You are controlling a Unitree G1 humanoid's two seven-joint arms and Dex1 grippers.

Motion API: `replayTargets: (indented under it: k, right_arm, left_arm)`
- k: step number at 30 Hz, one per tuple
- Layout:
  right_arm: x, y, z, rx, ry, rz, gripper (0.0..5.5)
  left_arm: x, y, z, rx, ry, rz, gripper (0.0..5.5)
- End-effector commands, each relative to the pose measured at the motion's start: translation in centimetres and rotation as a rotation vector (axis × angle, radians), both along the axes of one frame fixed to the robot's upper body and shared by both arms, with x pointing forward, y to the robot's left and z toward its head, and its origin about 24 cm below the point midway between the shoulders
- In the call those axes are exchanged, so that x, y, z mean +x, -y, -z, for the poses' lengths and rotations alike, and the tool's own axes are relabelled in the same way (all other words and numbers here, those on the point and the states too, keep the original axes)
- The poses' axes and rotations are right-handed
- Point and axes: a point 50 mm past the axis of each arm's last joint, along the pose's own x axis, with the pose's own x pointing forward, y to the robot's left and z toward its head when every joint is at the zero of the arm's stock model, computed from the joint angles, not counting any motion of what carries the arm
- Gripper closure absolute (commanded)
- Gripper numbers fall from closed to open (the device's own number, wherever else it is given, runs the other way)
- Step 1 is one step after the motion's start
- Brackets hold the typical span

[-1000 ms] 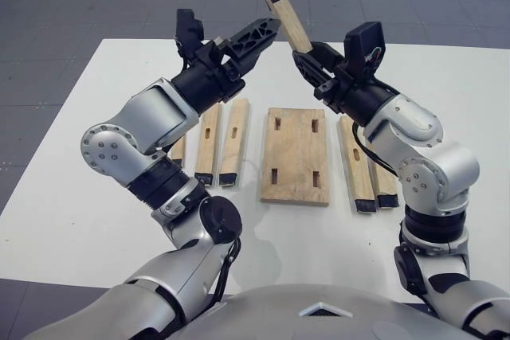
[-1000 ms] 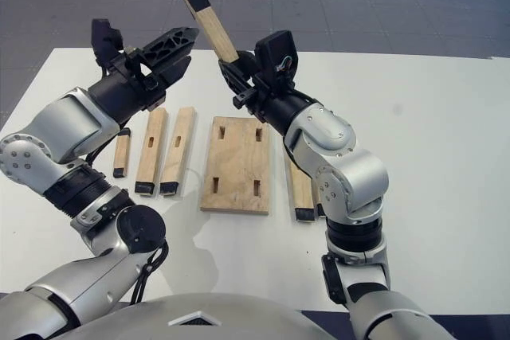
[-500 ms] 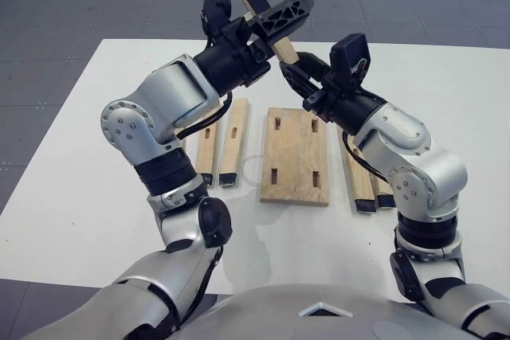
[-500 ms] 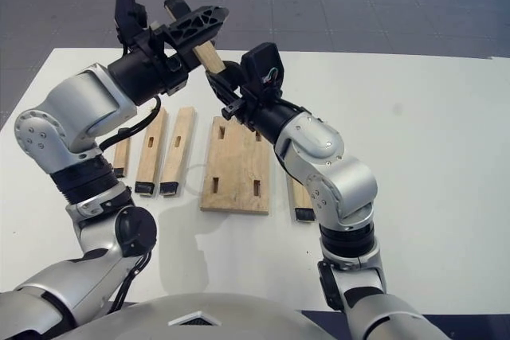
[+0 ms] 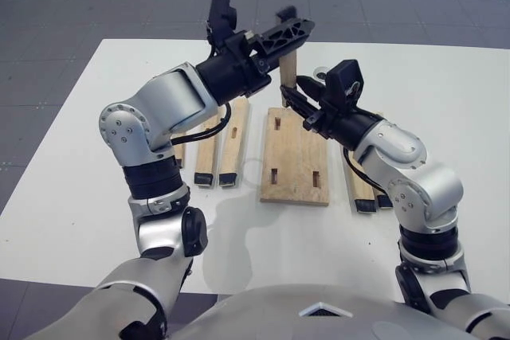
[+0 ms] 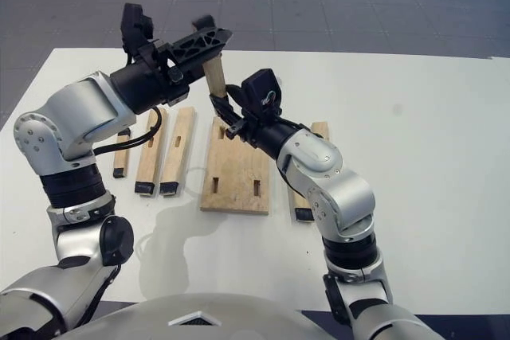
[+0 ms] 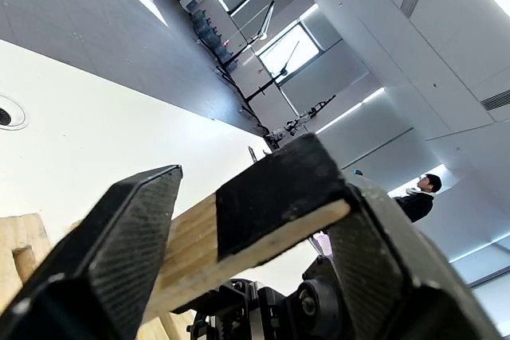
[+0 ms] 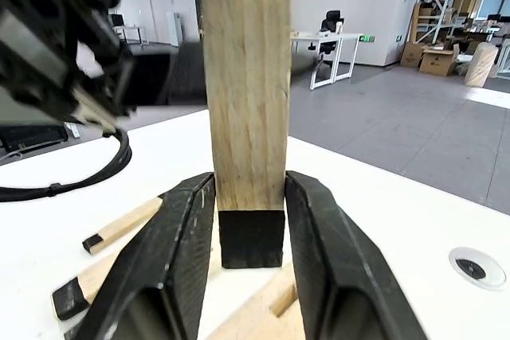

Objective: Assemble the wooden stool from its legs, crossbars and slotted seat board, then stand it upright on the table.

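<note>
Wooden leg (image 5: 288,69) upright over the far end of the seat board (image 5: 296,161) on the bench (image 5: 478,93); left pincer (image 5: 288,29) clamped on its top, right pincer (image 5: 296,95) clamped low, black foot cap (image 8: 251,238) plain from the right wrist.

Held stool leg (image 5: 288,71): the stretch under its top cap is hidden behind the left gripper (image 5: 295,28), and the lower end is masked by the right gripper (image 5: 293,89), so can't tell if it touches the seat board (image 5: 295,161), whose far edge is part-covered by that same gripper. In the right wrist view the leg's upper end is cut by the frame edge and the left gripper is a blur. Short crossbar (image 6: 121,157) has its far end behind the left arm (image 6: 88,109); the two legs (image 5: 360,189) on the right are mostly covered by the right forearm (image 5: 382,137).
</note>
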Motion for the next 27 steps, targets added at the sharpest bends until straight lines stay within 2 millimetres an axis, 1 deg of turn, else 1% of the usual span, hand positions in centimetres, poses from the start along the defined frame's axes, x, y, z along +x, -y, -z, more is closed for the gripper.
replayTargets:
  k: [1, 5, 7, 10, 11, 13, 19, 21, 24, 27]
  right_arm:
    - [-0.2, 0.4, 0.3, -0.023, 0.000, -0.007, 4.21]
    - [-0.3, 0.5, 0.4, -0.026, -0.007, -0.009, 4.21]
    - [-0.3, 0.5, 0.5, -0.026, -0.010, -0.009, 4.21]
    - [-0.3, 0.6, 0.6, -0.026, -0.016, -0.005, 4.21]
    - [-0.3, 0.7, 0.6, -0.027, -0.019, -0.003, 4.21]
    - [-0.3, 0.8, 0.7, -0.028, -0.022, -0.001, 4.21]
    - [-0.4, 0.8, 0.8, -0.029, -0.026, 0.006, 4.21]
    - [-0.4, 0.7, 0.8, -0.028, -0.027, 0.001, 4.21]
    - [-0.3, 0.7, 0.8, -0.028, -0.028, 0.002, 4.21]
    - [-0.3, 0.7, 0.8, -0.028, -0.027, 0.003, 4.21]
  left_arm:
    - [0.0, -0.4, 0.0, 0.015, -0.012, -0.022, 2.88]
    - [0.0, -0.8, 0.3, 0.050, -0.021, -0.045, 3.57]
    - [0.0, -1.1, 0.8, 0.100, -0.025, -0.062, 3.90]
    - [-0.4, -1.1, 1.8, 0.279, 0.015, -0.056, 4.46]
    - [-0.6, -1.1, 2.2, 0.366, 0.044, -0.047, 4.57]
    - [-0.7, -1.0, 2.7, 0.442, 0.070, -0.033, 4.69]
    - [-0.4, -1.0, 3.0, 0.423, 0.082, -0.041, 4.70]
    - [0.1, -1.4, 3.1, 0.427, 0.065, -0.100, 5.06]
    - [0.7, -1.6, 3.1, 0.443, 0.070, -0.159, 5.08]
    - [1.0, -1.5, 2.8, 0.433, 0.085, -0.178, 5.08]
